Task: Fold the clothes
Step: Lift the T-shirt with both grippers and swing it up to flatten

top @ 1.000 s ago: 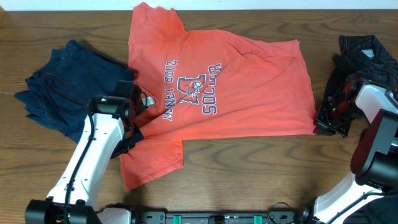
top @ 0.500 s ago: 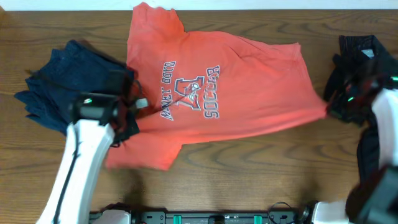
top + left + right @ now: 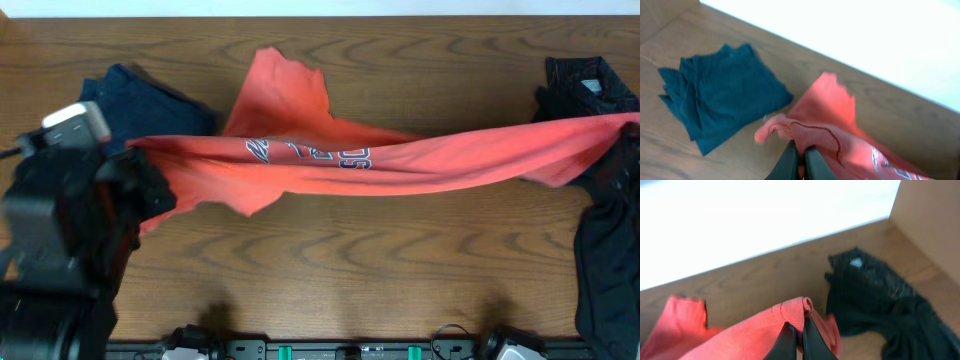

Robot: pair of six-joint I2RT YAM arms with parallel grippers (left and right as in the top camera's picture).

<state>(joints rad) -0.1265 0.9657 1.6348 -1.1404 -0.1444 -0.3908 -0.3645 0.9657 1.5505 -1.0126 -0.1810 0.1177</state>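
Note:
The coral-red T-shirt point(image 3: 400, 158) hangs stretched in a band between both raised arms, lettering partly showing, one sleeve point(image 3: 285, 90) trailing on the table. My left gripper point(image 3: 801, 154) is shut on the shirt's left edge point(image 3: 815, 137); in the overhead view it is at the left point(image 3: 140, 170). My right gripper point(image 3: 799, 330) is shut on the shirt's right edge point(image 3: 790, 311), at the far right of the overhead view point(image 3: 625, 135). The dark navy garment point(image 3: 120, 95) lies folded at the back left, also in the left wrist view point(image 3: 720, 95). The black garment point(image 3: 585, 80) lies at the back right point(image 3: 875, 300).
The wooden table point(image 3: 380, 270) runs under everything. Both arms are raised close to the overhead camera, the left one point(image 3: 60, 240) covering the front left and the right one point(image 3: 610, 250) mostly out of view at the far right. A pale wall lies beyond the table's far edge point(image 3: 765, 215).
Both grippers have lifted the shirt off the table and pulled it taut between them; it was lying flat a second ago. The arms have risen toward the camera.

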